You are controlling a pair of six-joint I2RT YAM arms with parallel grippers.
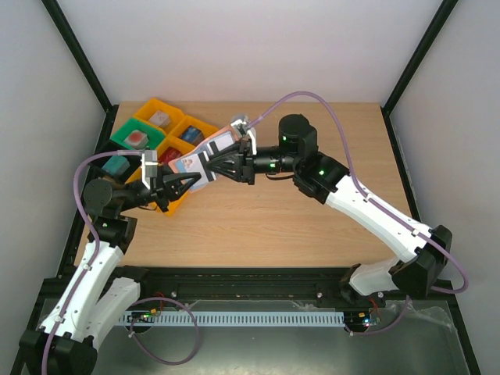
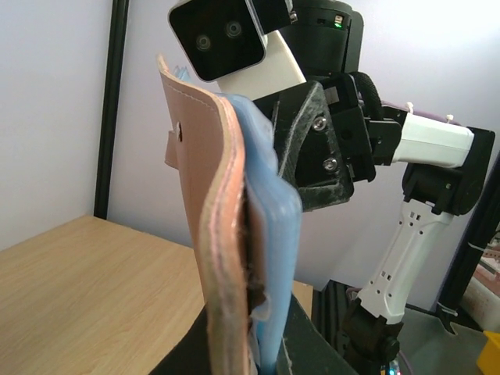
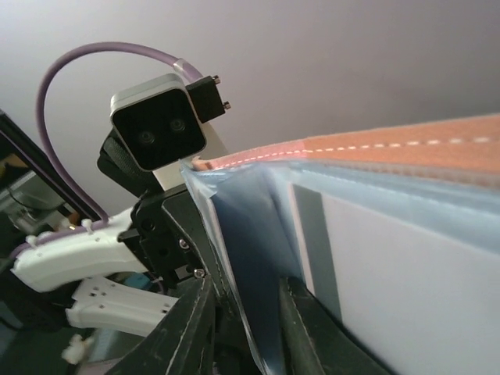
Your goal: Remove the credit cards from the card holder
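Both grippers meet above the left part of the table. My left gripper (image 1: 162, 187) is shut on the lower edge of the tan card holder (image 2: 212, 226), which stands upright and slightly spread in the left wrist view. White credit cards (image 2: 273, 226) in a light blue translucent sleeve stick out of it. From above, one card (image 1: 205, 153) shows white with a black stripe. My right gripper (image 3: 250, 336) comes from the right, and its black fingers (image 3: 191, 328) are closing on the blue sleeve (image 3: 406, 266) below the holder's stitched edge (image 3: 406, 144).
Yellow and green trays (image 1: 160, 117) with small coloured blocks stand at the back left, under and behind the grippers. A teal block (image 1: 117, 166) lies near the left edge. Black frame posts rise at the table's back corners.
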